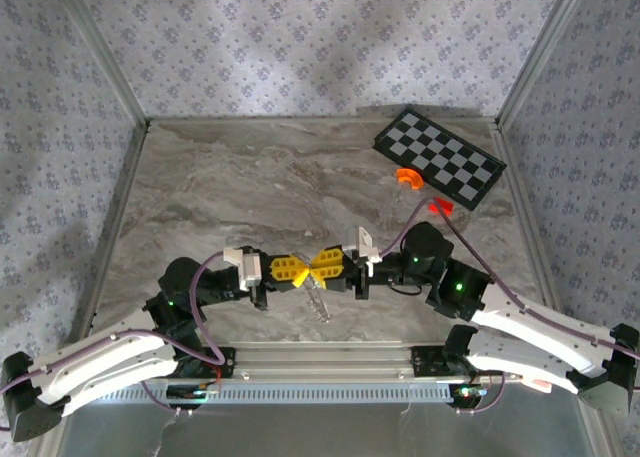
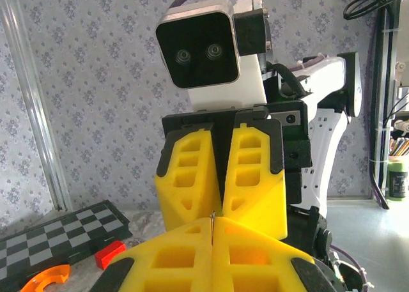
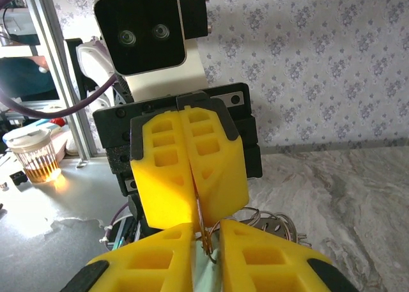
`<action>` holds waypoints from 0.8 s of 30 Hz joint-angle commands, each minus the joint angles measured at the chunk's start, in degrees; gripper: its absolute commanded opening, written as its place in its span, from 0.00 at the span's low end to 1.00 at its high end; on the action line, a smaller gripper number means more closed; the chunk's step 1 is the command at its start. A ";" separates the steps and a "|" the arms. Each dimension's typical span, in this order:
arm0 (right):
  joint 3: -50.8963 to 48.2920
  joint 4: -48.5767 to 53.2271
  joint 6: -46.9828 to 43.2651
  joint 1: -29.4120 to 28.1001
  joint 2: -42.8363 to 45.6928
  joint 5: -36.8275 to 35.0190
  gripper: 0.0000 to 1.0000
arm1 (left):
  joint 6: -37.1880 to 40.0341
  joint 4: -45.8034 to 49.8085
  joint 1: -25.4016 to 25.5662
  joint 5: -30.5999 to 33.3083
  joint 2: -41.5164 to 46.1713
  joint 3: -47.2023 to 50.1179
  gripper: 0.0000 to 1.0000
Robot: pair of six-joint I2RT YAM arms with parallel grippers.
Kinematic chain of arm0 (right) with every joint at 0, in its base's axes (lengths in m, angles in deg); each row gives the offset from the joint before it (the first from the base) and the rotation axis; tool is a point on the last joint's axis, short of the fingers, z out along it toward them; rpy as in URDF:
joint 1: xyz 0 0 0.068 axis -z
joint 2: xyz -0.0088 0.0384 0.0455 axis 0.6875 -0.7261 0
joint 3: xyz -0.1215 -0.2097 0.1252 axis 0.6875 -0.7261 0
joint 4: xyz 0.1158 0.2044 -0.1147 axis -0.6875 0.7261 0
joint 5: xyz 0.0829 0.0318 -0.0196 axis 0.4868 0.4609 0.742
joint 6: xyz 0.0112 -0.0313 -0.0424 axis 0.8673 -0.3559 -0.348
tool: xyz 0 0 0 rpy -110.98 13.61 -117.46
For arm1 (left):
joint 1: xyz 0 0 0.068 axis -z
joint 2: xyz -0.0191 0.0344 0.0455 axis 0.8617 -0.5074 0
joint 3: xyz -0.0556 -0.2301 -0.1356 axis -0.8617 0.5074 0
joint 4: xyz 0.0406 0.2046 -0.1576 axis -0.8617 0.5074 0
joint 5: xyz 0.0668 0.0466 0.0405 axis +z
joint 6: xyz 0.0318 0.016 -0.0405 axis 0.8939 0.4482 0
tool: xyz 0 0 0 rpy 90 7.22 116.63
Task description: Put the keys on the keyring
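Both grippers meet tip to tip high above the table. My left gripper is shut on the keyring, a thin wire loop standing edge-on between its yellow fingers. My right gripper faces it, its jaws nearly together on a pale flat key, with the ring's lower arc between its tips. More wire loops and grey keys bunch behind its right finger. In the top view a silvery key and chain hang below the meeting point.
A checkerboard lies at the back right, with an orange curved plastic piece and a red block in front of it. The rest of the marble tabletop is bare. Metal frame posts line the sides.
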 commanded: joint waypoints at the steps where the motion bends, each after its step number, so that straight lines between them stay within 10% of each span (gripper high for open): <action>1: 1.82 -0.51 -0.32 -0.26 0.47 0.26 0.12 | -0.02 -3.08 0.36 -0.77 0.18 -1.46 0.00; 10: 3.25 6.63 -6.25 -1.50 1.62 -5.79 0.00 | 3.67 11.00 0.36 3.59 0.83 -5.47 0.01; 24: 12.98 28.77 -19.06 -1.42 1.31 -12.91 0.00 | 13.99 58.01 0.32 8.90 -5.78 -26.28 0.36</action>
